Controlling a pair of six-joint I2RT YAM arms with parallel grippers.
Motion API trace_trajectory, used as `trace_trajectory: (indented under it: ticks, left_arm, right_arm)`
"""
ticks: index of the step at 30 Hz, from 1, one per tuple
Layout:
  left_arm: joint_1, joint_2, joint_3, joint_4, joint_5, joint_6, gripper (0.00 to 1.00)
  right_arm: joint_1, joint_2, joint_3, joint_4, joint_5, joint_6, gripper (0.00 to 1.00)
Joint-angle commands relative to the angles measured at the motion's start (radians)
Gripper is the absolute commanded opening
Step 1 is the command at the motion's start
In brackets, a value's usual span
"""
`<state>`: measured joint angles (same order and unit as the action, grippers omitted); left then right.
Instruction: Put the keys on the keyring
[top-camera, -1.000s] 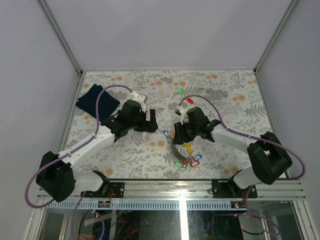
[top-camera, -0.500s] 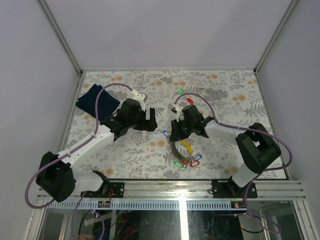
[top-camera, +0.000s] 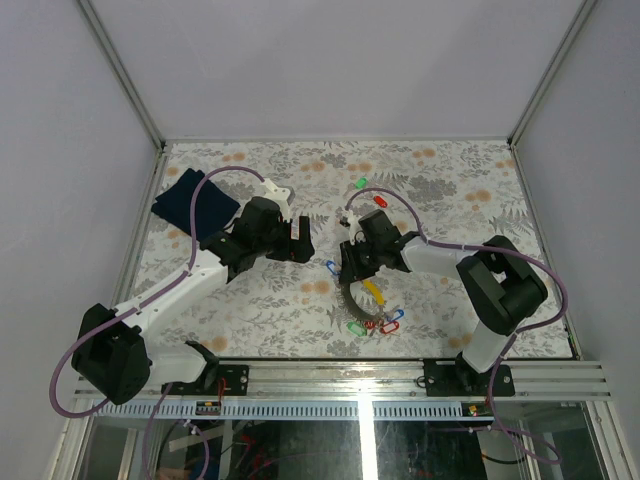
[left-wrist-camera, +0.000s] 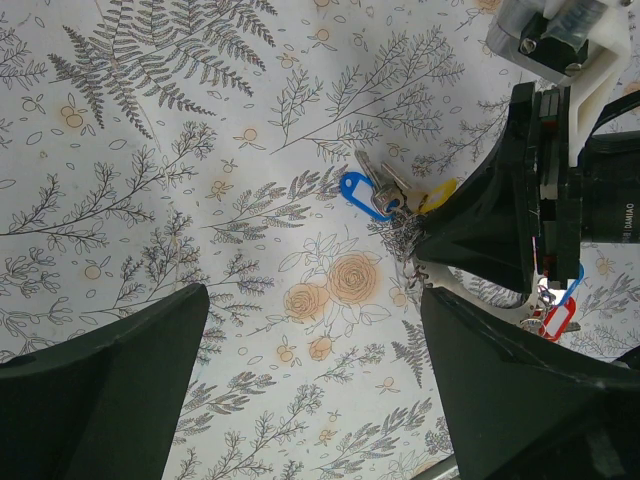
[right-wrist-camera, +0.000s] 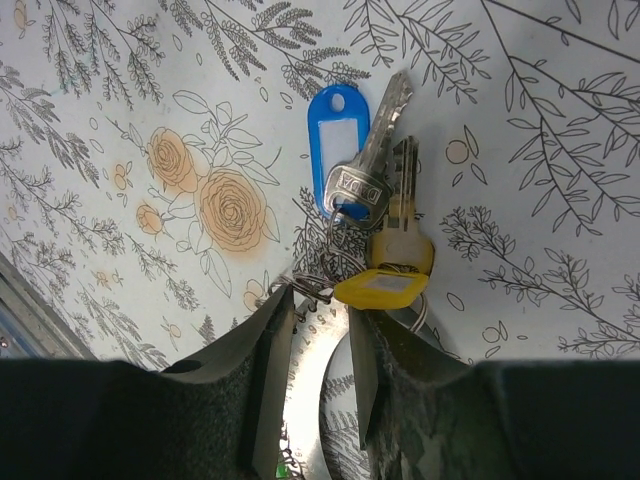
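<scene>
Surface: table (top-camera: 440, 180), floral print
Far left: dark blue cloth (top-camera: 193, 203), folded
Far centre: green-tagged key (top-camera: 360, 184); red-tagged key (top-camera: 380, 201)
Centre: blue-tagged key (right-wrist-camera: 331, 130) touching yellow-tagged key (right-wrist-camera: 385, 288)
Near edge: tagged-key cluster (top-camera: 375, 324)

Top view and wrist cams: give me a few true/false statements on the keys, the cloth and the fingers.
1. The left fingers are spread wide with nothing between them. True.
2. A blue-tagged key lies right beside a yellow-tagged key, just ahead of the right fingers. True.
3. The dark cloth lies under the right arm. False: it sits at the far left of the table, by the left arm.
4. All the keys are in one pile. False: a green-tagged key and a red-tagged key lie apart, farther back.
</scene>
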<state>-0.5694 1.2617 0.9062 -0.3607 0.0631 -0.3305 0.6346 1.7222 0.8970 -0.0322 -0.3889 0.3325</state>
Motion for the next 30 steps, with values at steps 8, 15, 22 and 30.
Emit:
trace_trajectory:
  ticks: [8,15,22,30]
  left_arm:
    - [0.005,-0.018,0.04,0.01,-0.01,0.021,0.89]
    - [0.004,-0.019,0.039,0.008,-0.012,0.021,0.89]
    - [0.006,-0.025,0.04,0.006,-0.016,0.021,0.89]
    - [0.008,-0.041,0.04,0.006,-0.014,0.016,0.88]
  right_arm:
    - [-0.003,0.041,0.052,0.013,-0.01,-0.018,0.34]
    - [-0.003,0.053,0.046,0.015,-0.018,-0.022,0.29]
    - [-0.003,0.051,0.037,0.023,-0.026,-0.025,0.23]
    - [-0.003,0.007,0.019,0.036,-0.04,-0.05,0.06]
